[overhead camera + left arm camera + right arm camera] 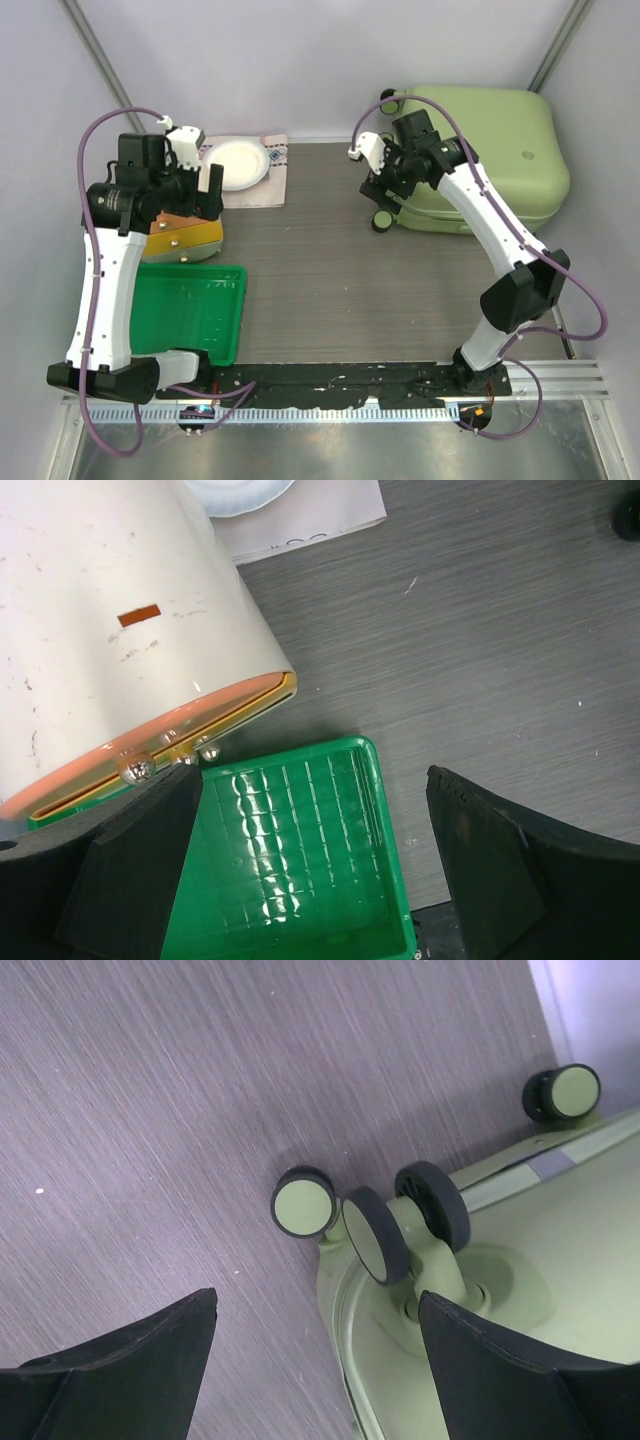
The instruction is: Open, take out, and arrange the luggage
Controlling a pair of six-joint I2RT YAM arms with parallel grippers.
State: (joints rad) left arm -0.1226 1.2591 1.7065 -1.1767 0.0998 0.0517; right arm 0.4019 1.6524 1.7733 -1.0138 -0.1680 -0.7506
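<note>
The luggage [490, 160] lies shut and flat, broad shell up, w/ its long axis running left-right in the top view and its wheel end facing left. The right gripper [385, 195] hangs just off that wheel end, at the luggage's near-left corner, jaws spread wide & holding nothing. From its wrist cam a twin wheel [375, 1235] sits ahead of the right-hand fingertip, apart from both fingers. The left gripper [205, 195] is well apart from the luggage, far to its left, likewise spread wide & empty, above a cream-and-orange round container [120, 630] and a green tray [385, 810]. So the right arm is clearly the nearer one. The opening move prob turns on the shell seam [540, 1160], which runs off from the wheel corner along the luggage's side, so the tool would have to work along that line, not at the wheels. Hard to make out: no zip pull or latch shows anywhere. The right forearm covers much of the luggage's near side from above, and the wrist cam cuts off all but the wheel corner. Small marks on the top shell are too tiny to read. Contents unseen.
</note>
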